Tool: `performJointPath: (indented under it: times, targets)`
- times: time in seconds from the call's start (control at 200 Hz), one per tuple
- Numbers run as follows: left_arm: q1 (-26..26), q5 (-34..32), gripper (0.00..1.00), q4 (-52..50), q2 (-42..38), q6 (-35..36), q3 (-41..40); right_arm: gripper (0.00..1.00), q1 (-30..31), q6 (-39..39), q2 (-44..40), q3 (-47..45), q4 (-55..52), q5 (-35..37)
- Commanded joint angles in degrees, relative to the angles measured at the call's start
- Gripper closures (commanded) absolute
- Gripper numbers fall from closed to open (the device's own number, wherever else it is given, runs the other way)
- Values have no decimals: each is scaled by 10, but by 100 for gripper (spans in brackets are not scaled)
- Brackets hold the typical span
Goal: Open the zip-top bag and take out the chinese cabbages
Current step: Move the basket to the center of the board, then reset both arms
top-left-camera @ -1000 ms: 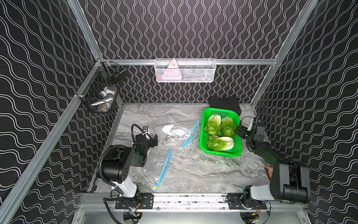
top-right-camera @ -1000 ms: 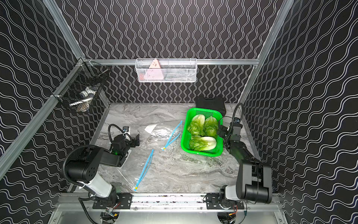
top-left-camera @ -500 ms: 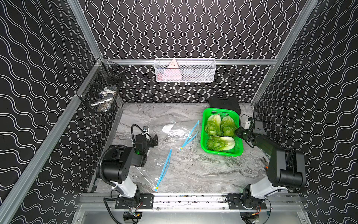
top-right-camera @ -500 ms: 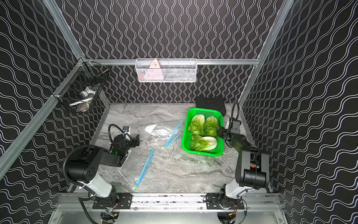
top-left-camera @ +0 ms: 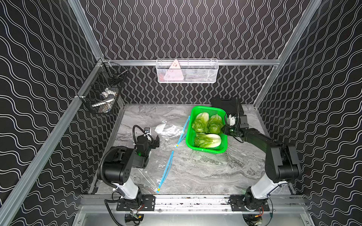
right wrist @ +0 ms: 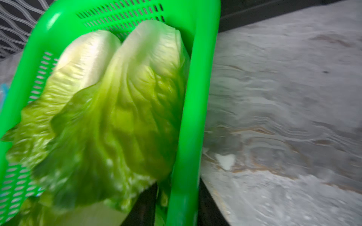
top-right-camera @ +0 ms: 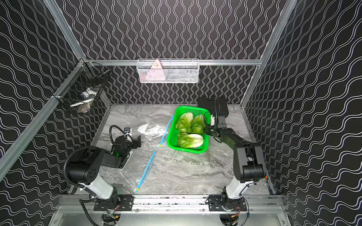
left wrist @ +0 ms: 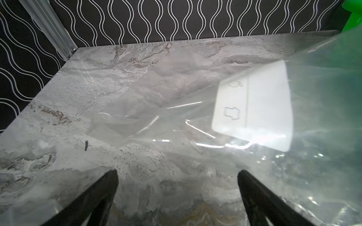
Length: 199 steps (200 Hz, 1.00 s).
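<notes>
both top views: three chinese cabbages (top-left-camera: 208, 140) lying in green basket (top-left-camera: 205, 151) at back right of marble table (top-left-camera: 195, 172), out of the bag. two side by side at the back, one crosswise in front; white stem bases, crinkled light-green leaves. zip-top bag (top-left-camera: 170, 131), clear with blue zip, flat just left of basket. second clear bag (top-left-camera: 165, 172) nearer the front. left gripper (top-left-camera: 154, 142) low over table beside the bag, spread wide, holding nothing. right gripper (top-right-camera: 207, 131) at basket's right rim, jaws hidden.
left wrist: black fingers (left wrist: 105, 195) far apart, nothing between. crumpled bag with white label (left wrist: 252, 109) ahead.
right wrist: blurred. two cabbages against basket wall, pale ribs, frilly green tips. dark finger (right wrist: 147, 203) inside rim, another dark part outside it. gripping or not, cannot tell.
</notes>
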Motion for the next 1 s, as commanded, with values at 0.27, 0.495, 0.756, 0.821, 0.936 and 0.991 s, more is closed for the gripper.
performJointPath:
  times: [0.27, 0.495, 0.756, 0.821, 0.936, 0.991]
  targets:
    - [0, -3, 1, 11, 1, 4, 4, 0, -130, 27, -166, -183, 161, 87]
    - [0, -3, 1, 12, 2, 5, 4, 0, -134, -1, -159, -337, 436, 139]
    - [0, -3, 1, 11, 1, 4, 5, 0, -133, -33, -62, -374, 602, 103]
    - [0, -3, 1, 11, 1, 4, 5, 0, -132, -43, -54, -366, 591, 82]
    - [0, -3, 1, 12, 2, 5, 5, 0, -128, -57, -31, -356, 594, 58]
    - [0, -3, 1, 11, 1, 4, 5, 0, -124, -61, -8, -360, 624, 58]
